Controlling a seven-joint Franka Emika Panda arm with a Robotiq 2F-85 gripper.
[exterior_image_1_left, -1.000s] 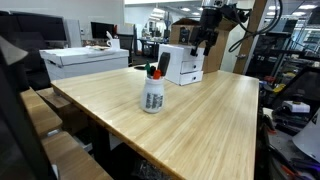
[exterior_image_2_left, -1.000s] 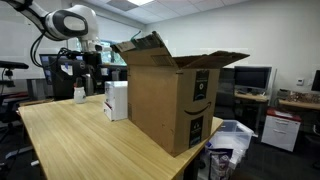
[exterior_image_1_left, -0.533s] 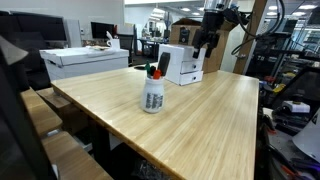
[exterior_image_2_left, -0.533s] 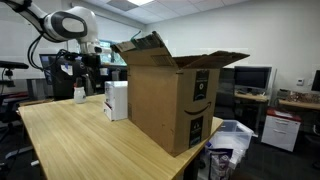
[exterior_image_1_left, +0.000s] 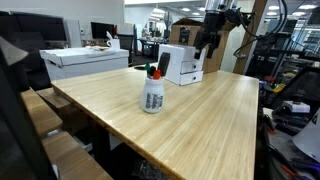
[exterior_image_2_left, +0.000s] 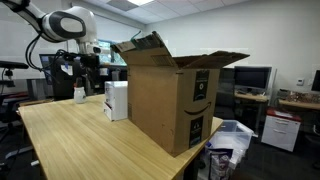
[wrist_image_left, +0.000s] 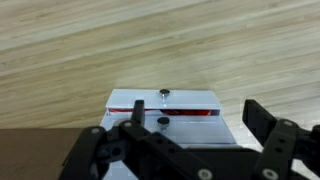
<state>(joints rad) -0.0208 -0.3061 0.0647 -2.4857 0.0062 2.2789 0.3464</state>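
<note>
My gripper (exterior_image_1_left: 205, 42) hangs in the air above a small white box (exterior_image_1_left: 180, 64) that stands on the wooden table (exterior_image_1_left: 200, 120). It is open and empty. In the wrist view the open fingers (wrist_image_left: 195, 128) straddle the white box's front (wrist_image_left: 165, 105), which has two drawers, each with a small dark knob, and red showing in the gap between them. In an exterior view the gripper (exterior_image_2_left: 88, 62) is behind and above the white box (exterior_image_2_left: 116, 99), apart from it. A white jar holding pens, among them a red and a green one, stands nearer the table's middle, also visible in an exterior view (exterior_image_2_left: 79, 92).
A large open cardboard box (exterior_image_2_left: 172, 95) stands on the table beside the white box. A flat white box (exterior_image_1_left: 85, 60) sits on a neighbouring desk. Monitors, chairs and cluttered desks surround the table.
The gripper has shifted very slightly toward the cardboard box above the white box; nothing else moved.
</note>
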